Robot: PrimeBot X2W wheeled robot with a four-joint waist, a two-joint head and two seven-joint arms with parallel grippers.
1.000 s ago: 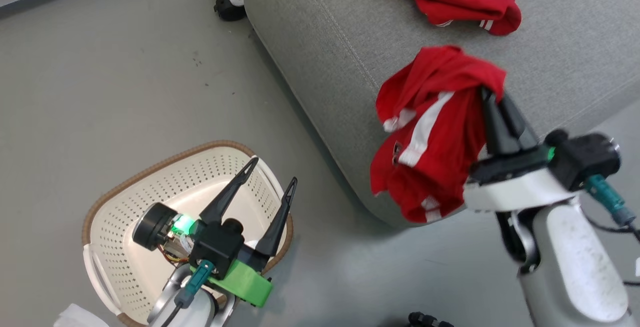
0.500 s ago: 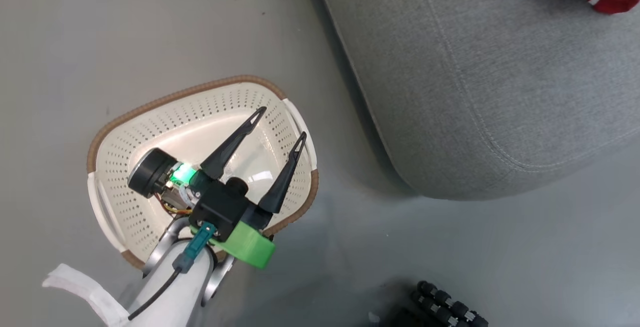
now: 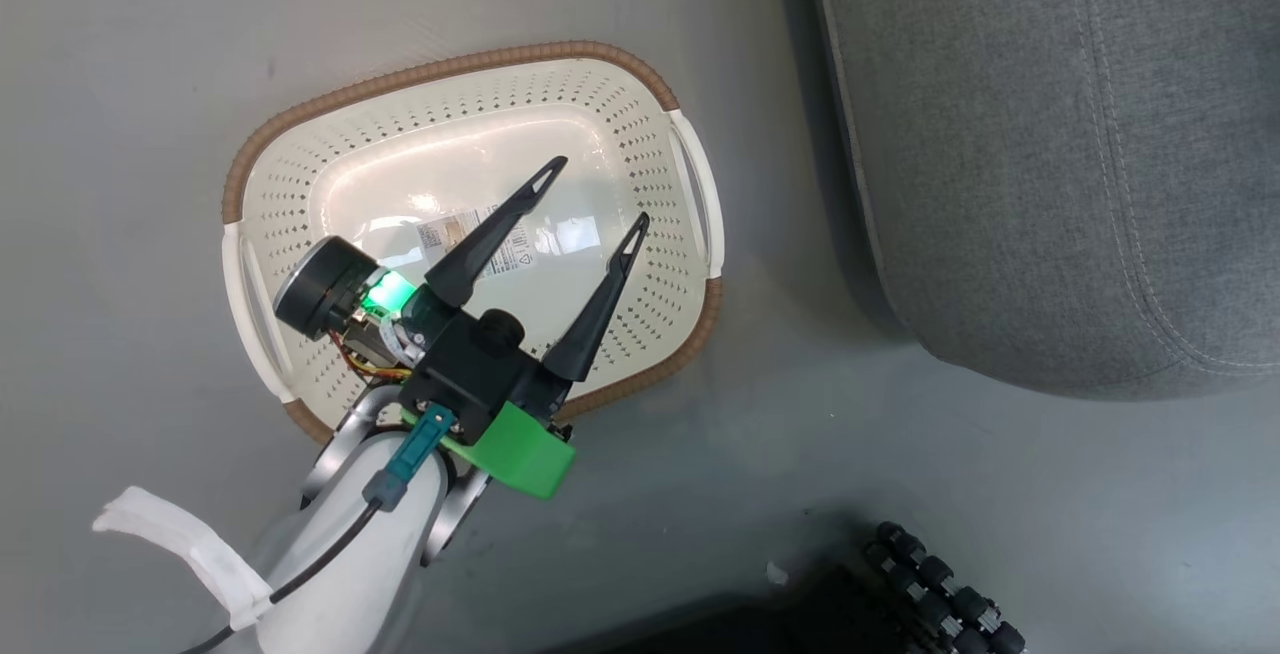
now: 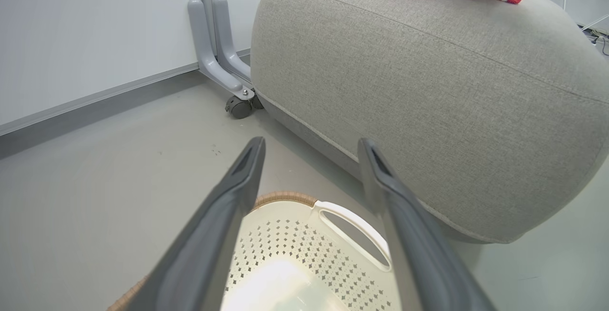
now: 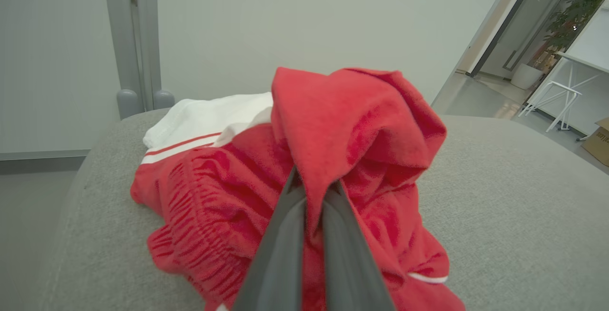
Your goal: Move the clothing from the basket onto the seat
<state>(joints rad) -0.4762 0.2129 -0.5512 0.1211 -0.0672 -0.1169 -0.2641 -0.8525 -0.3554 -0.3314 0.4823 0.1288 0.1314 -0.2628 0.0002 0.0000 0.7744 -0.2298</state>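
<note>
Right gripper [image 5: 311, 189] fingers [image 5: 280, 254] pinch clothing [image 5: 357, 125] over the seat [image 5: 514, 197] for release; left gripper [image 3: 597, 195] fingers [image 3: 490, 244] gape wide above the empty basket [image 3: 450, 64]

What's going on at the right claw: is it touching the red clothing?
Touching. The right wrist view shows the right gripper shut on a fold of the red clothing, which drapes over its fingertips.
</note>
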